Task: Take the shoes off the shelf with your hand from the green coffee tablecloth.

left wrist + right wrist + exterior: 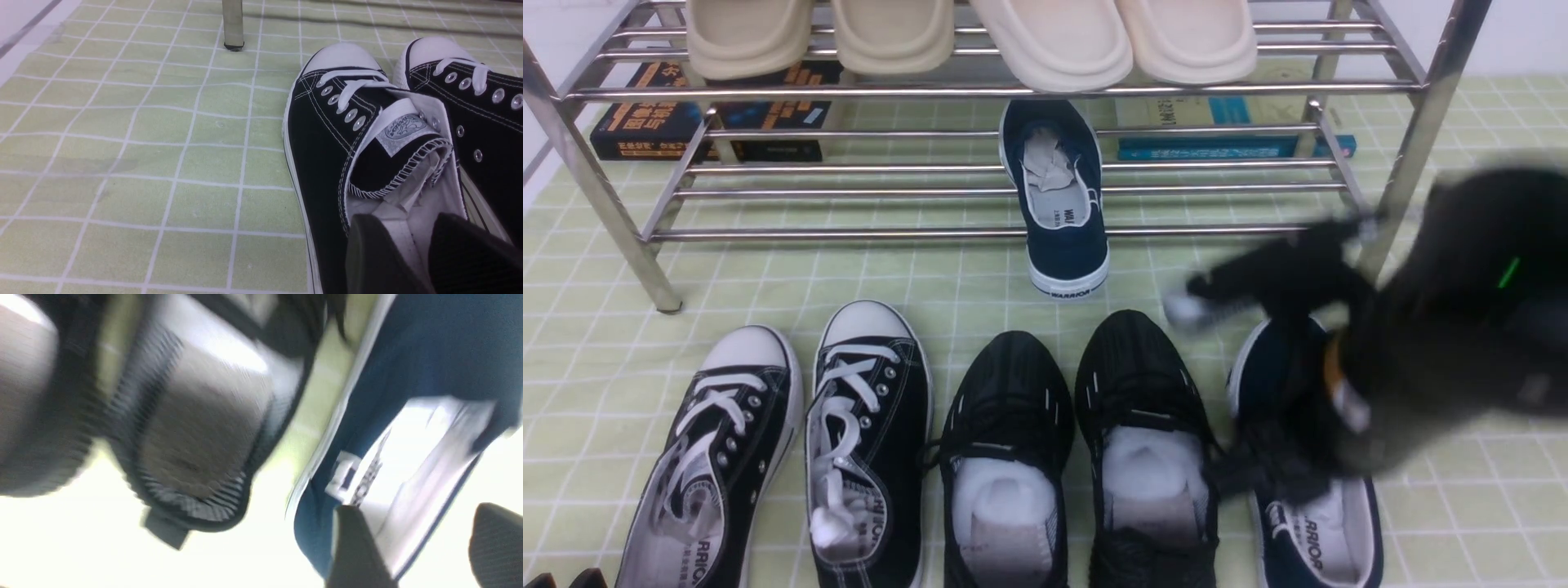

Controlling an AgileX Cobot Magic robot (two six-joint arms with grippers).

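One navy-blue slip-on shoe with paper stuffing lies on the lower tier of the silver shelf, heel overhanging the front rail. The other navy shoe rests on the green checked tablecloth at the right. My right gripper is blurred and hovers over it. In the right wrist view this gripper is open, jaws wide apart above the shoe's heel opening, holding nothing. My left gripper is open and empty over a black lace-up sneaker; only its tips show in the front view.
Black lace-up sneakers and black mesh trainers stand in a row on the cloth in front of the shelf. Beige slippers sit on the top tier. Books lie behind the shelf. A shelf leg stands near the left sneaker.
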